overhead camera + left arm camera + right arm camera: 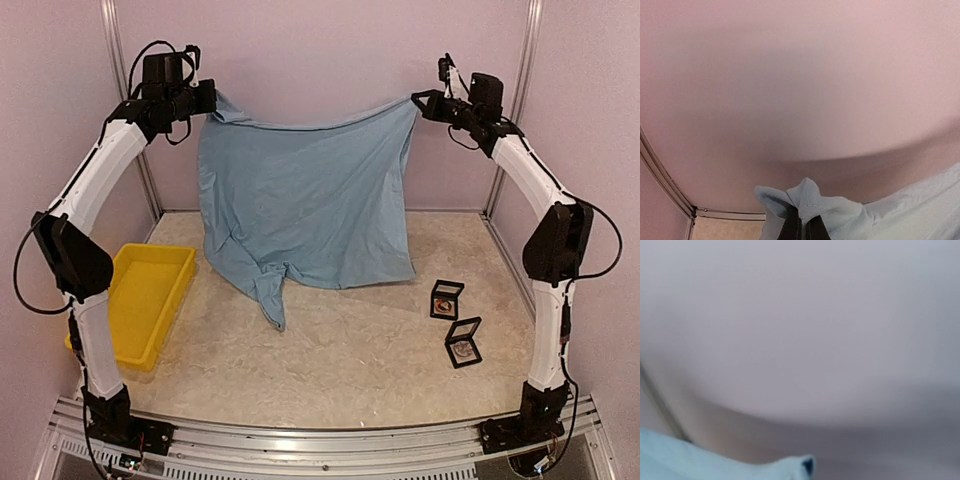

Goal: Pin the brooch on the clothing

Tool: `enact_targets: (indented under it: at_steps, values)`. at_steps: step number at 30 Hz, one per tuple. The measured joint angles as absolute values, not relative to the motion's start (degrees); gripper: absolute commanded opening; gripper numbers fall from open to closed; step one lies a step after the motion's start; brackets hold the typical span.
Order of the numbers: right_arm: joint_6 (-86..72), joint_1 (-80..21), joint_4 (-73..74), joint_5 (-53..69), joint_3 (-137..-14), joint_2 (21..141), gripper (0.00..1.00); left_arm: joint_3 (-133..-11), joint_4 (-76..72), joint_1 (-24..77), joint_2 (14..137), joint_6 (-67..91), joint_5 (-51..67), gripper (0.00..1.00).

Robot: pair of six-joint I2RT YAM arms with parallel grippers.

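Observation:
The light blue T-shirt hangs spread between both arms, high at the back; its plain side faces the camera and no lettering shows. Its lower edge drags on the table. My left gripper is shut on the shirt's upper left corner; the left wrist view shows the dark fingers pinching a hemmed fold. My right gripper is shut on the upper right corner; the right wrist view is blurred and shows cloth at the bottom. Two black display boxes lie at the right; one holds a brooch.
A yellow tray lies on the table at the left, beside the left arm. Pink walls and metal frame posts enclose the back and sides. The table surface is beige and mottled.

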State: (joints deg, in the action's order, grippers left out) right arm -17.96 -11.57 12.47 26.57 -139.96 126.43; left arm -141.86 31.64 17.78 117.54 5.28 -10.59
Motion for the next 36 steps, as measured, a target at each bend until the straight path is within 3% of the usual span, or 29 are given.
enact_targets:
  at_steps: [3, 13, 19, 25, 30, 36]
  values:
    - [-19.8, -9.6, 3.8, 27.0, -134.8, 123.0, 0.00, -129.1, 26.1, 17.9, 108.4, 2.9, -12.1, 0.00]
    - [-12.8, -10.3, -3.4, 31.3, -126.9, 111.0, 0.00, -130.4, 18.2, 22.8, 98.6, -8.1, -15.2, 0.00]
    - [-6.5, -10.3, -0.6, 32.3, -104.0, 100.8, 0.00, -114.8, 18.6, 27.7, 94.7, -8.6, -18.4, 0.00]
    - [-3.3, -12.8, 7.0, 31.2, -78.5, 93.6, 0.00, -87.2, 25.8, 33.1, 84.2, 5.1, -14.9, 0.00]
    - [-1.5, -21.3, 17.9, 30.4, -67.8, 91.8, 0.00, -68.7, 32.2, 38.5, 73.7, 19.9, -8.3, 0.00]
    - [-5.5, -27.7, 31.3, 30.2, -59.1, 87.2, 0.00, -55.7, 40.0, 44.8, 67.8, 34.3, -4.8, 0.00]
